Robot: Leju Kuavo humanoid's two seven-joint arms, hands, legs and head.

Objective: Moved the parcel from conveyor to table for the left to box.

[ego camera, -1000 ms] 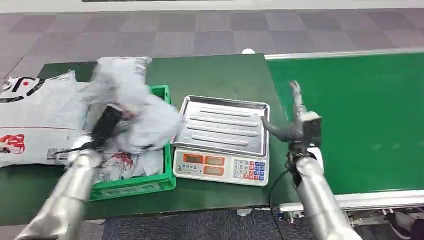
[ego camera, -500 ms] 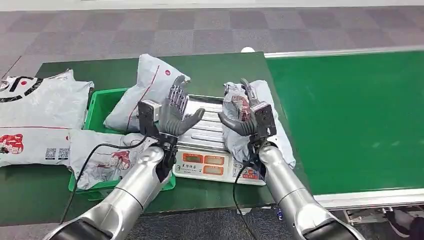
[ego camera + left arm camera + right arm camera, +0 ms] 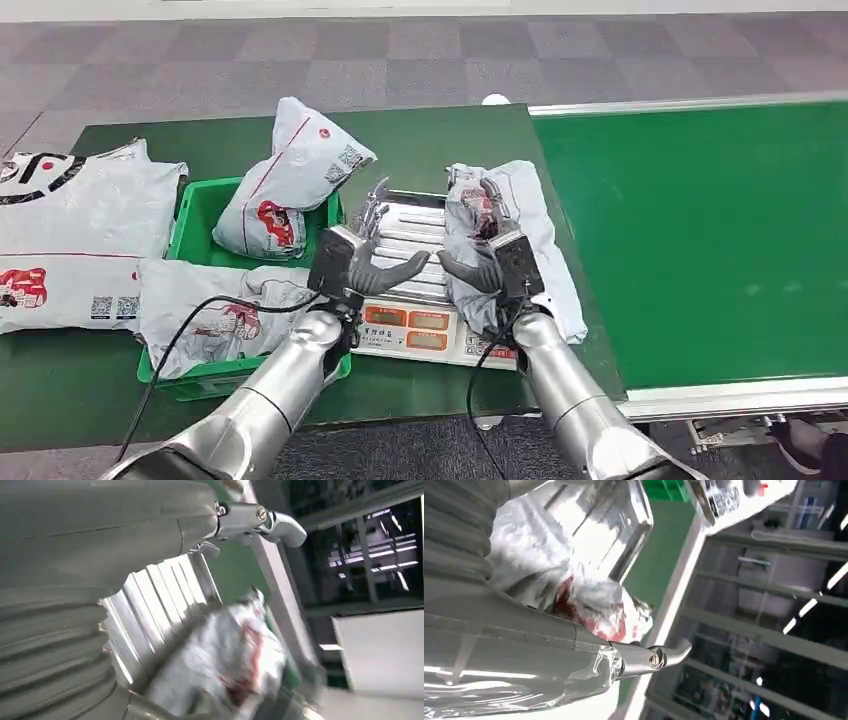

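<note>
My right hand (image 3: pixel 487 262) is on the parcel (image 3: pixel 520 240), fingers curled over its crumpled near end with the thumb sticking out toward the middle; I read it as only resting on the bag, and the right wrist view shows grey plastic with red print (image 3: pixel 589 615) bunched right under the thumb. The parcel lies on the right side of the scale (image 3: pixel 440 290), draped over the tray's right edge and hanging down past the keypad corner toward the table (image 3: pixel 440 140). My left hand (image 3: pixel 362 255) is above the left part of the steel tray (image 3: pixel 405 225), fingers spread and upright, thumb pointing right, holding nothing. Between the two thumbs I see only a narrow strip of ribbed tray. The green crate (image 3: pixel 200 215) is just left of the scale, its right wall touching or nearly touching it. One bag (image 3: pixel 290 180) leans over the crate's far right corner, another (image 3: pixel 215 310) lies across its near half and spills over the left rim. More flat bags (image 3: pixel 75 240) are stacked on the table's left end. The conveyor (image 3: pixel 710 240) runs off to the right, its belt bare green, its near edge just beside the parcel's right side. The far strip of table behind the scale is open.
</note>
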